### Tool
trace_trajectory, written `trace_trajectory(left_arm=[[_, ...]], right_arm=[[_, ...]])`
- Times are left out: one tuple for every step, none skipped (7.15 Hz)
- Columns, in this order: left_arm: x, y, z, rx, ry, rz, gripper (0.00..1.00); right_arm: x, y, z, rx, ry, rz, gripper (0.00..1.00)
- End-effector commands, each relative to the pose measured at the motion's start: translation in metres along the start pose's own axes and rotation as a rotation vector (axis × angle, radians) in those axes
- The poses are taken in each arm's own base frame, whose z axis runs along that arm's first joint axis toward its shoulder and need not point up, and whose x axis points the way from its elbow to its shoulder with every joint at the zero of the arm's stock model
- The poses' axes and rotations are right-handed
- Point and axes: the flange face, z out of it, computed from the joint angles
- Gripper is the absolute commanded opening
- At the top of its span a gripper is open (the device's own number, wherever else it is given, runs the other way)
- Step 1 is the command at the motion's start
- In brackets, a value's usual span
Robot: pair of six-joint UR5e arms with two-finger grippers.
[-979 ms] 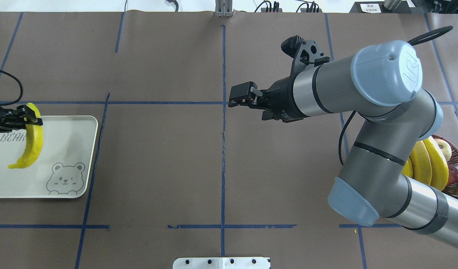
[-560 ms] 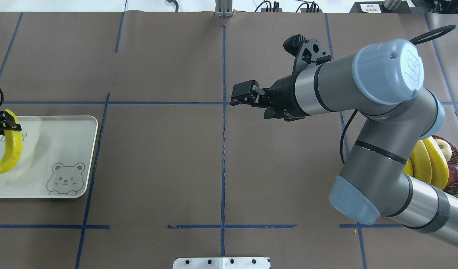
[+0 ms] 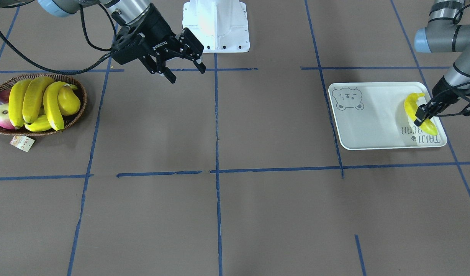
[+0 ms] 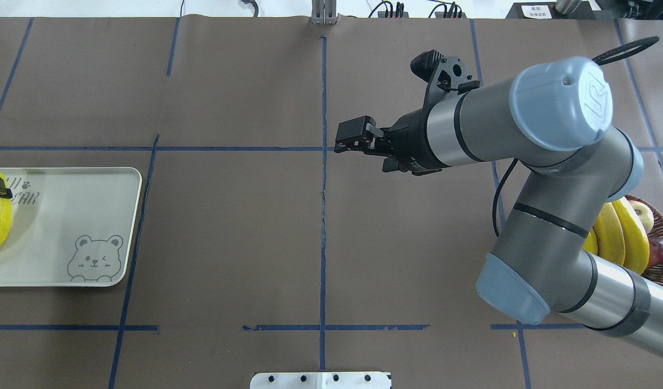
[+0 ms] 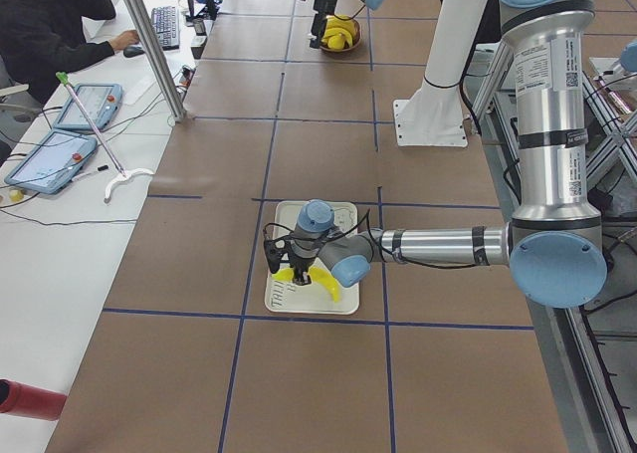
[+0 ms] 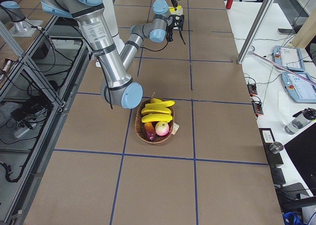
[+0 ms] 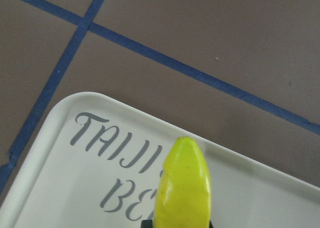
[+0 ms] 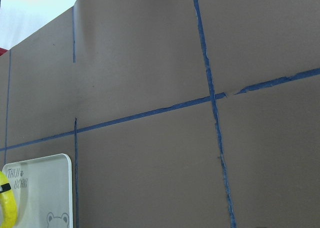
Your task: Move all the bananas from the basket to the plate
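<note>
The left claw (image 3: pixel 423 116) was clamped around one banana (image 3: pixel 411 105) over the lettered end of the white plate (image 3: pixel 372 122), far from its bear drawing (image 3: pixel 347 99). The right claw (image 3: pixel 185 73) hung with jaws spread above the table (image 3: pixel 257 211), well apart from the basket (image 3: pixel 39 133), which held the other bananas (image 3: pixel 33 97), a pear (image 3: pixel 68 101) and an apple (image 3: pixel 4 117).

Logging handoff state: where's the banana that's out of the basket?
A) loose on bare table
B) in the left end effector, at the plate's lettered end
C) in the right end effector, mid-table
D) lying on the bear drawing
B: the left end effector is shut on the banana at the TAIJI BEAR end of the plate, while the right end effector is open and empty.
</note>
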Motion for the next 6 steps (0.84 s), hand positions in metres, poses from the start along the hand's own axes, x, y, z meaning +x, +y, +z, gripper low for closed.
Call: trace_trajectory(left_arm=[[-0.005, 0.002, 0.0, -0.001, -0.005, 0.006, 0.39], [-0.004, 0.0, 0.0, 0.016, -0.007, 0.009, 0.99], [0.0, 0.0, -0.001, 0.019, -0.001, 0.013, 1.0], [0.007, -0.001, -0.003, 0.016, 0.012, 0.015, 1.0], [0.021, -0.002, -0.009, 0.019, 0.037, 0.019, 1.0], [0.037, -0.002, -0.022, 0.028, 0.058, 0.031, 1.0]], right_arm=[[0.0, -0.001, -0.001, 0.002, -0.001, 0.0, 1.0], [0.0, -0.002, -0.002, 0.004, -0.002, -0.001, 1.0], [0.0, -0.001, -0.002, 0.002, -0.002, -0.001, 1.0], [0.0, -0.002, -0.002, 0.004, -0.002, -0.001, 1.0], [0.002, -0.005, -0.004, 0.006, 0.0, 0.002, 1.0], [0.012, -0.01, -0.004, 0.008, 0.018, 0.01, 1.0]])
